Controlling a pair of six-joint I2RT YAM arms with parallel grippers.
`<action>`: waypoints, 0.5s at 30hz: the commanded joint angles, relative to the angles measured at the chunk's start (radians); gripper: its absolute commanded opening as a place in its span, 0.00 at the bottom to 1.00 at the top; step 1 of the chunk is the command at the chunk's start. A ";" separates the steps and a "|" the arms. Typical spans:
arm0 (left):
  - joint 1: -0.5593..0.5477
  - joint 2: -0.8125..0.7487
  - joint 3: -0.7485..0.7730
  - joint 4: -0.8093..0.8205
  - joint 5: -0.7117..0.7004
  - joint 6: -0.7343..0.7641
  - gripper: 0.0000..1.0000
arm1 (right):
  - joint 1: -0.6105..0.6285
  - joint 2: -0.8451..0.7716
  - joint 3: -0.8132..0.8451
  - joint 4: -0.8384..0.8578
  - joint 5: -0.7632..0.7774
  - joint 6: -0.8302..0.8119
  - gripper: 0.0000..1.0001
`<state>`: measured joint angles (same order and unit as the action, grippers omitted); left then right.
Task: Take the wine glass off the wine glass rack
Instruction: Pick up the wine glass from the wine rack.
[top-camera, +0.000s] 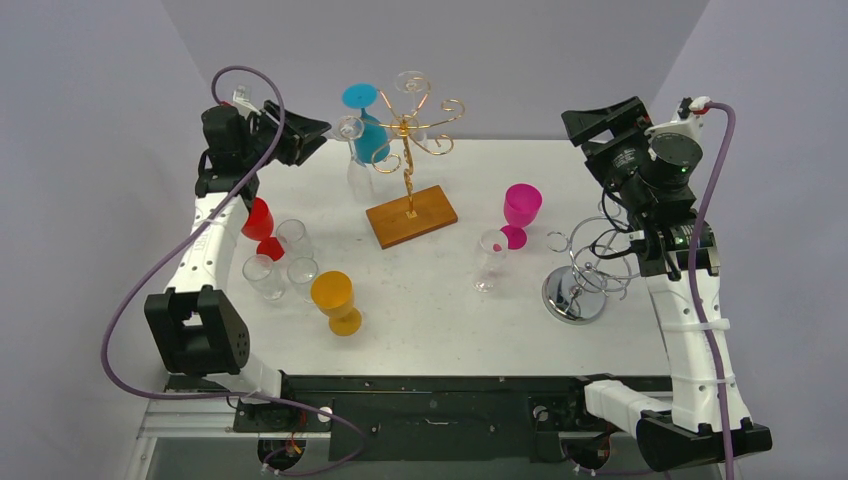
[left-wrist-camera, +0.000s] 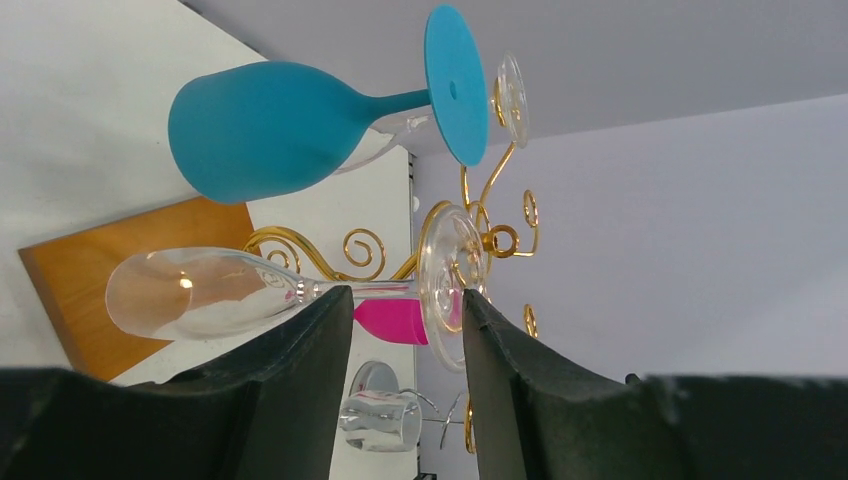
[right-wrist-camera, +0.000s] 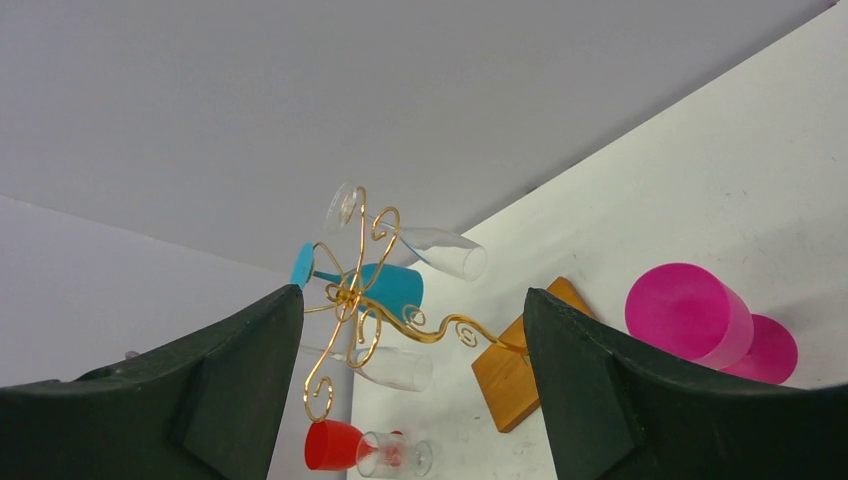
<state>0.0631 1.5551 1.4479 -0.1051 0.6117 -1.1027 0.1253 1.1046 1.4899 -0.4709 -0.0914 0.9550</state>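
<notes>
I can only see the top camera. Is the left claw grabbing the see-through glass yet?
Observer: Not yet. The left wrist camera shows the left claw open, with the stem of the clear wine glass crossing the gap right at its fingertips.
Operator: Is it hooked on properly?
Observer: Its round foot sits among the gold curls of the wine glass rack, close beside one fingertip.
Operator: And the other side?
Observer: The right wrist camera shows the right claw wide open and holding nothing, facing the rack from well back.
</notes>
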 joint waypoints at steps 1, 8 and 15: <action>-0.015 0.016 0.008 0.107 0.030 -0.029 0.39 | 0.003 -0.020 -0.008 0.050 0.024 0.005 0.76; -0.041 0.044 0.012 0.140 0.042 -0.048 0.33 | 0.004 -0.022 -0.020 0.062 0.025 0.011 0.75; -0.045 0.032 0.000 0.144 0.047 -0.057 0.25 | 0.004 -0.031 -0.033 0.074 0.031 0.013 0.74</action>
<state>0.0193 1.6039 1.4479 -0.0357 0.6399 -1.1515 0.1253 1.1000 1.4696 -0.4557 -0.0818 0.9619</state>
